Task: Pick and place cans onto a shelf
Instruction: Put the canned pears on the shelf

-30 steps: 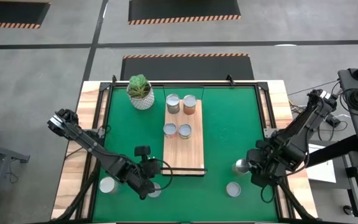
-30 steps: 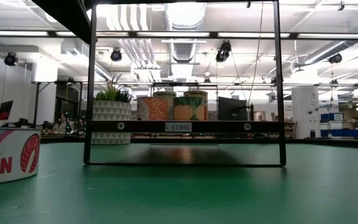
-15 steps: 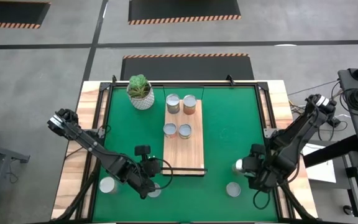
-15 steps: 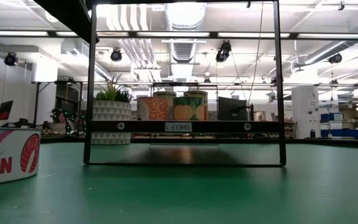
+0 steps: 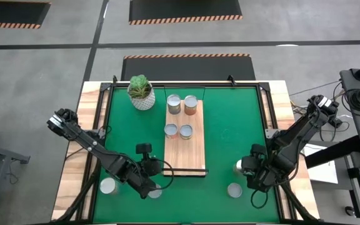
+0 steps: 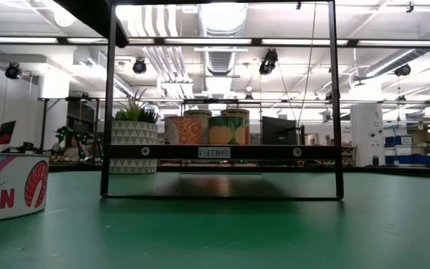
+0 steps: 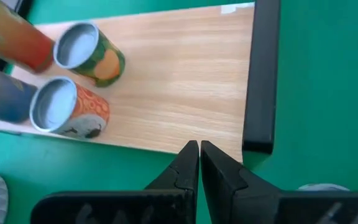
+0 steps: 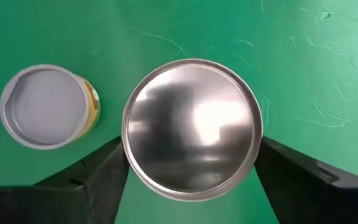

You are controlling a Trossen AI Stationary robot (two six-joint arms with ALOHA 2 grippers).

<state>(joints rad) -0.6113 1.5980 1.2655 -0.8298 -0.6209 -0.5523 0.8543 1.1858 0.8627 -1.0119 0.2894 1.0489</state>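
The silver-topped can (image 8: 191,129) is standing upright on the green mat (image 8: 303,56) of the worktop, between the shelf (image 5: 185,149) and the mat's right edge, and the right pincer (image 8: 191,165) is standing spread around it, one finger on each side, while a second can (image 8: 45,106) is standing just beside it. To do this grasp well, I think the pincer should be lowering until the fingers are sitting well down the can's wall, centred on it, before squeezing, and lifting straight up so the neighbour is not being knocked. The left pincer (image 7: 199,163) is waiting pressed together near the shelf's front end, where four cans are already standing farther back.
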